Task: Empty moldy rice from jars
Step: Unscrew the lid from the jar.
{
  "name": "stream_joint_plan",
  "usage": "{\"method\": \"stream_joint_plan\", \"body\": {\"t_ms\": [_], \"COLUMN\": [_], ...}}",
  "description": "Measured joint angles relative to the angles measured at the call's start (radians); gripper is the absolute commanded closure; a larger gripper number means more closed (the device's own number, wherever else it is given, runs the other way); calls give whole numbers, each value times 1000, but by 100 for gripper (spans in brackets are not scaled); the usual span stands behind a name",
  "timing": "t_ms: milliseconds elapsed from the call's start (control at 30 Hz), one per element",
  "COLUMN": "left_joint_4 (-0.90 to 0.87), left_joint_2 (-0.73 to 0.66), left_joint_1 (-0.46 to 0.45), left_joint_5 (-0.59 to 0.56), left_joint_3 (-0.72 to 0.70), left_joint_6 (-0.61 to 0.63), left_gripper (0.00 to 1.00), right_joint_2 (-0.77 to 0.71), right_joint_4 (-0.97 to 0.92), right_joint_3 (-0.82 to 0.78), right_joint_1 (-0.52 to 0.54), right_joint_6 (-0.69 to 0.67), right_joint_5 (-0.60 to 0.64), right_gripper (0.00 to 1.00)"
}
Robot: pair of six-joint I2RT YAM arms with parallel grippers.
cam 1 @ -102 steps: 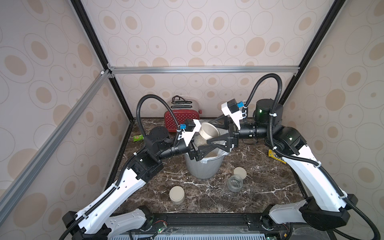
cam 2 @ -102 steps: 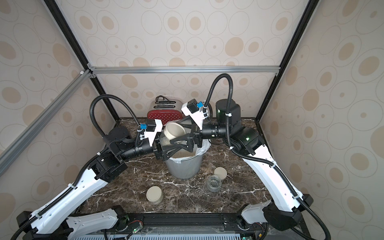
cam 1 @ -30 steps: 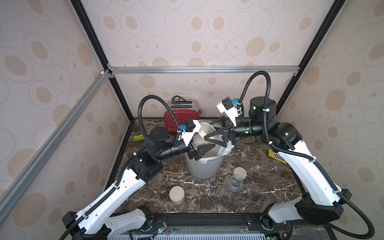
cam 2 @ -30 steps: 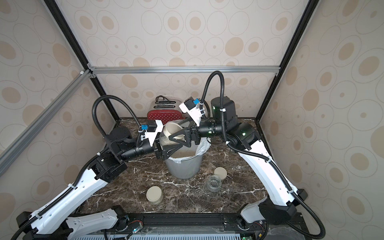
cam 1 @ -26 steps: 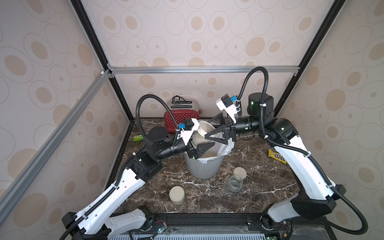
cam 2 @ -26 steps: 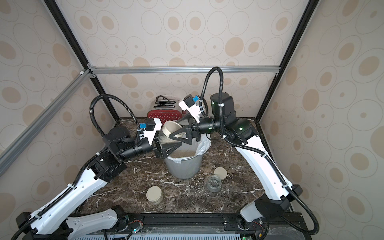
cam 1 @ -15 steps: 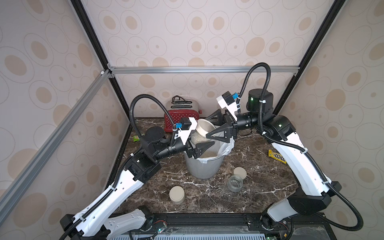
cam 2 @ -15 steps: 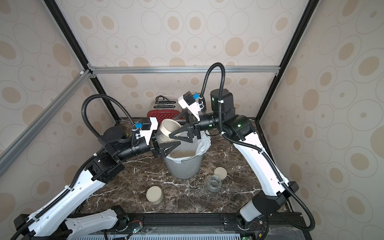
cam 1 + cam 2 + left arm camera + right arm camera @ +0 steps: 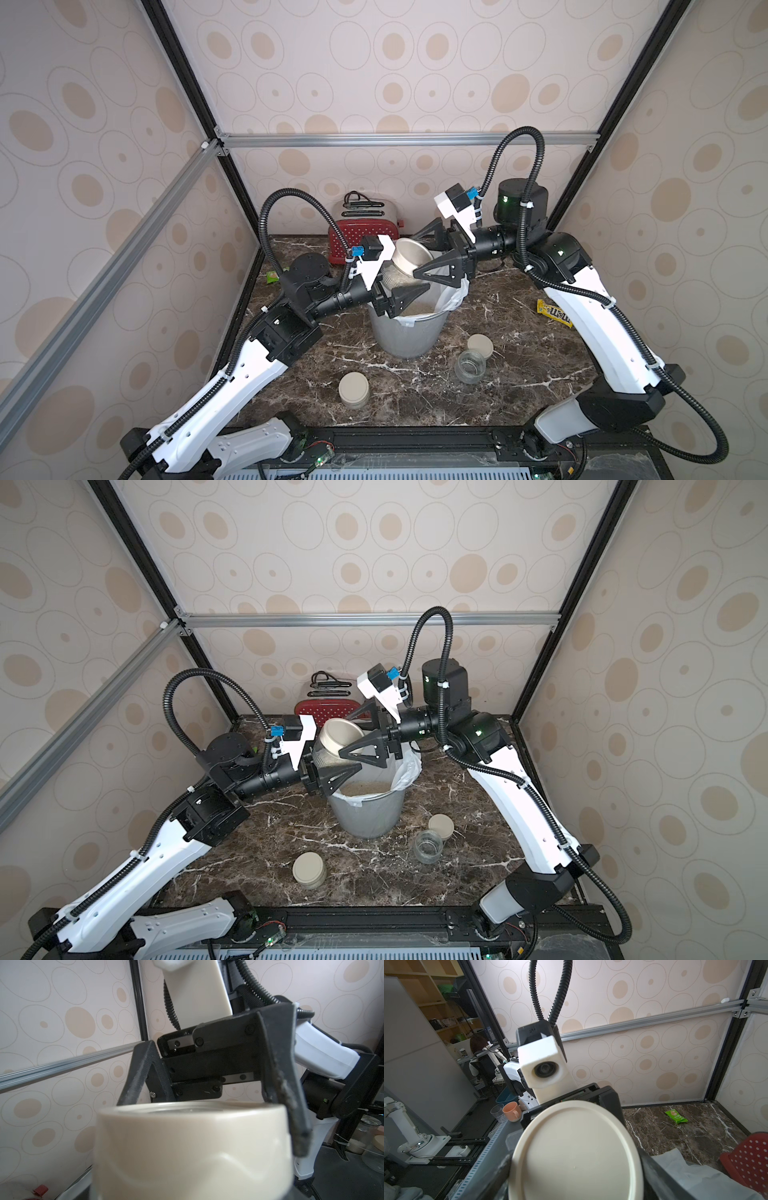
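A glass jar (image 9: 390,278) (image 9: 322,756) hangs tilted over the grey bin (image 9: 409,336) (image 9: 368,816). My left gripper (image 9: 399,286) (image 9: 328,762) is shut on its body. The jar's cream lid (image 9: 409,259) (image 9: 343,735) (image 9: 193,1147) (image 9: 575,1153) sits between the fingers (image 9: 291,1105) of my right gripper (image 9: 413,257) (image 9: 344,735), which lie against both its sides. Pale rice (image 9: 419,308) (image 9: 365,788) lies in the bin's white liner. An open, empty jar (image 9: 470,365) (image 9: 428,846) stands by its loose lid (image 9: 480,344). A closed jar (image 9: 354,390) (image 9: 308,870) stands near the front.
A red toaster (image 9: 365,237) stands behind the bin against the back wall. A yellow candy packet (image 9: 555,312) lies at the right under my right arm. A green packet (image 9: 272,276) (image 9: 676,1116) lies at the back left. Stray grains dot the marble around the open jar.
Both grippers and the jar have risen slightly over the bin. My right wrist has turned around the lid, and my right arm's elbow has lifted.
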Motion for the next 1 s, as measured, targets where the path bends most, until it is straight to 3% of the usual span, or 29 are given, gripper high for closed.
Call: {"method": "stream_joint_plan", "body": {"t_ms": [200, 633, 800, 1000], "left_joint_4": [-14, -25, -28, -66], "left_joint_2": [20, 25, 25, 25], "left_joint_1": [-11, -11, -11, -11], "left_joint_5": [31, 36, 26, -2], "left_joint_3": [0, 0, 0, 0], "left_joint_6": [0, 1, 9, 43], "left_gripper": [58, 57, 57, 57], "right_joint_2": [-3, -37, -55, -111], "right_joint_4": [15, 51, 55, 21], "right_joint_3": [-3, -24, -23, -37], "right_joint_1": [16, 17, 17, 17], "right_joint_6": [-4, 16, 85, 224], "right_joint_5": [-14, 64, 166, 373], "right_gripper": [1, 1, 1, 1]}}
